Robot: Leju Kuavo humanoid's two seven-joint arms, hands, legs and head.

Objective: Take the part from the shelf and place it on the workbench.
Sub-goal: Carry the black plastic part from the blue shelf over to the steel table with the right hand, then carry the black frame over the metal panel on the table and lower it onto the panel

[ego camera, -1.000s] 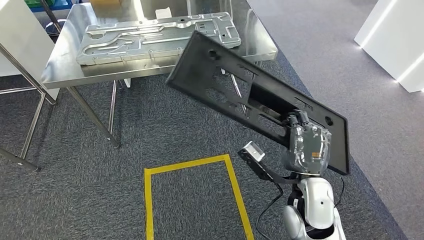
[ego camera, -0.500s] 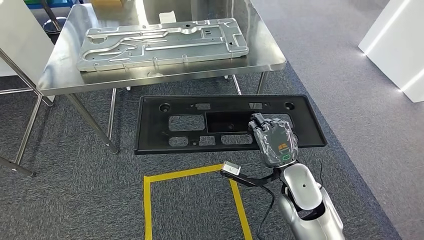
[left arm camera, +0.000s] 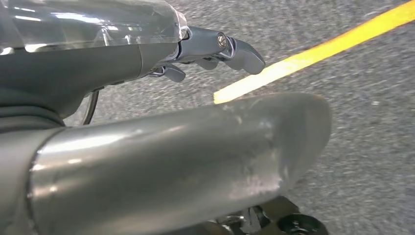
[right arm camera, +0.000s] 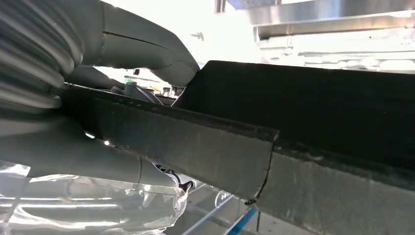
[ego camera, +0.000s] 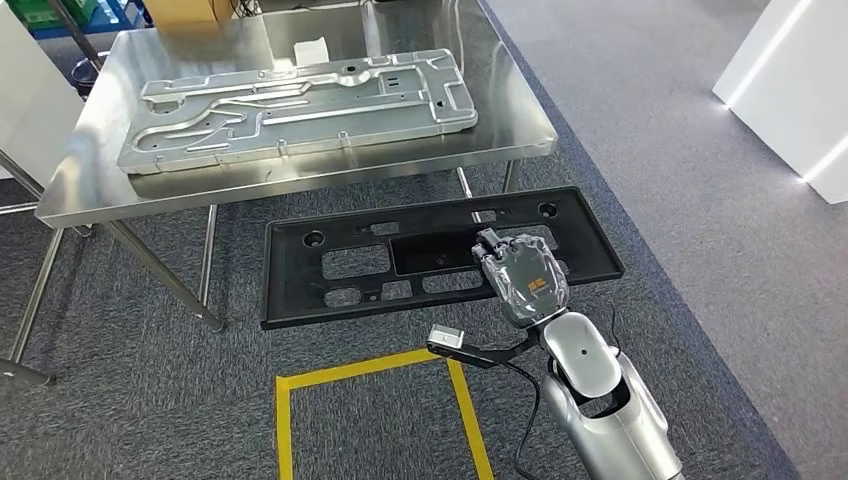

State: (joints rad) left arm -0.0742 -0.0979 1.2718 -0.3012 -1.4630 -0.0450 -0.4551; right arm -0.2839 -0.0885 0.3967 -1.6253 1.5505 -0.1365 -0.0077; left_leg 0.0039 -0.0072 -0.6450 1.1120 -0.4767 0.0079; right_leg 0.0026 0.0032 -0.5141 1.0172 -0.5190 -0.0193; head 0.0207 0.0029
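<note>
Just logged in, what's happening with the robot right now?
The right hand holds a long black plastic panel with cut-outs roughly level, in front of the stainless steel workbench and not yet on it. A large silver stamped metal plate already lies on the bench. The left hand holds nothing.

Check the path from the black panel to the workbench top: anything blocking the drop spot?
Partly. The silver metal plate already covers part of the workbench, leaving bare strips at its edges. The black panel, held by the right hand, sits below the near table edge; nothing visible lies between them.
</note>
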